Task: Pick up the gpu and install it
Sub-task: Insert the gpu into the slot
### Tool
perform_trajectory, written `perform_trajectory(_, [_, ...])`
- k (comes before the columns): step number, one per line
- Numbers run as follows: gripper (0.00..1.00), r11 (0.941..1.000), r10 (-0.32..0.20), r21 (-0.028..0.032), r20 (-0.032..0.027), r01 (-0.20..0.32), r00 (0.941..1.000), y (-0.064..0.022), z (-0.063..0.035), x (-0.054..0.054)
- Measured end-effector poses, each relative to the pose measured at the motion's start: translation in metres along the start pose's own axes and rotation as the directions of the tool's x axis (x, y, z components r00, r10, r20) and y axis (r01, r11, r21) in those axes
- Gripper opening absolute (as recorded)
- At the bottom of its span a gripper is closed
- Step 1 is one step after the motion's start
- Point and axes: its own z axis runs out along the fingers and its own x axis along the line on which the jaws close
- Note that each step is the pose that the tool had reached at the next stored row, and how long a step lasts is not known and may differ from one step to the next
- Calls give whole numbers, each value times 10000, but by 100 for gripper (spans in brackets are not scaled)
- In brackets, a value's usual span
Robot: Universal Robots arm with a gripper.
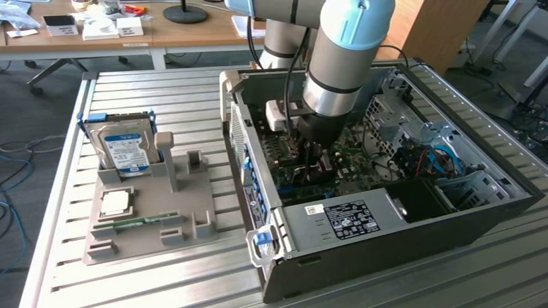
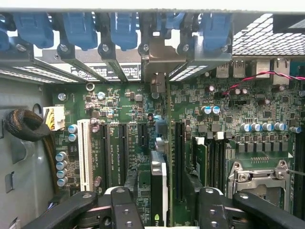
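The gpu [image 2: 159, 188] stands on edge on the green motherboard [image 2: 119, 105], seen end-on as a thin card with a black cooler on one face. Its silver bracket [image 2: 156, 61] sits in line with the rear slot openings of the case. My gripper [image 2: 167, 210] straddles the card, and its black fingers [image 2: 126, 210] stand apart from the card on both sides, open. In the exterior view the gripper [image 1: 310, 160] reaches down inside the open computer case [image 1: 445, 224], over the motherboard.
Blue slot latches [image 2: 78, 28] line the rear wall. A white slot [image 2: 86, 152], a black cable bundle [image 2: 26, 125] and the CPU socket [image 2: 259, 174] flank the card. Outside the case, a grey holder [image 1: 176, 221] carries a hard drive [image 1: 127, 149], a CPU [image 1: 114, 202] and a RAM stick [image 1: 137, 221].
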Motion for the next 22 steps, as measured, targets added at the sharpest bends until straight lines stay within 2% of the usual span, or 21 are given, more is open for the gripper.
perform_trajectory(3, [52, 10000, 0, -2, -5, 0, 10000, 0, -9, 0])
perform_trajectory(5, [52, 10000, 0, -1, -1, 0, 10000, 0, -48, -2])
perform_trajectory(18, [52, 10000, 0, -1, -1, 0, 10000, -1, -551, -31])
perform_trajectory(22, [52, 10000, 0, -1, -1, 0, 10000, -1, -635, -35])
